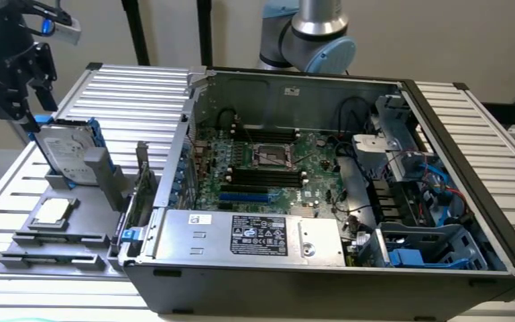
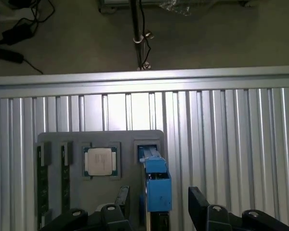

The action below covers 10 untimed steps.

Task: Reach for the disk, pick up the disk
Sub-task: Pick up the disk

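Claw [image 1: 21, 107], black, two fingers spread wide and holding nothing, hangs at approx. 10 o'clock in the exterior view, just above the disk [image 1: 65, 151]. You see the disk at approx. 9 o'clock: silver-grey w/ a white label and blue rails. It stands upright on its edge in a slot of a grey holder tray [image 1: 61, 243], on the ribbed metal tabletop [image 1: 132, 87].

A small square chip [image 1: 51, 210] lies flat in the same tray at approx. 8 o'clock, apart from the disk. The open computer case [image 1: 329, 292] runs from centre to 4 o'clock, well clear of the claw.

Wrist view: you look down the claw [image 2: 159, 204] onto the disk [image 2: 157, 185], seen edge-on, blue rail uppermost. It sits btwn the two dark fingers [image 2: 200, 207] w/ a gap on each side, so no contact. The chip [image 2: 101, 160] is beside it in the tray [image 2: 101, 136], w/ tabletop [image 2: 231, 144] slats beyond.

Step, as judged: the reach is nearly done and the claw is lined up over the disk, but the pick-up is not yet begun. How far the fingertips overlap the disk's top edge can't be told.

A grasp from here would call for a straight descent that keeps the disk centred, the fingers meeting its flat faces and not the rails, and then a lift in line w/ the slot so the disk doesn't jam or tip.
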Each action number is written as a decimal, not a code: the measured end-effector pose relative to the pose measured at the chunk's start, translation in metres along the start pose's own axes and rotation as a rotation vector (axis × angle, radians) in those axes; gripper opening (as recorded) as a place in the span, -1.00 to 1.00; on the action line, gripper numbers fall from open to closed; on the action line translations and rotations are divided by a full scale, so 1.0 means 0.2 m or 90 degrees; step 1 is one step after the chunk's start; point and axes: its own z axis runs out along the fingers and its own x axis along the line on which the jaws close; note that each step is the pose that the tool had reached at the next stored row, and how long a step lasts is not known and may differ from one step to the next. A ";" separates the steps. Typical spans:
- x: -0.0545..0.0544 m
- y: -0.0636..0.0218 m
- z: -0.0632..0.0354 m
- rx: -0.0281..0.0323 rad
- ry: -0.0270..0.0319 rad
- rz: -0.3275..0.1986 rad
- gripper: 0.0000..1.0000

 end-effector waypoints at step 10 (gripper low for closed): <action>0.00 0.009 0.091 0.0025 0.0001 -0.005 0.19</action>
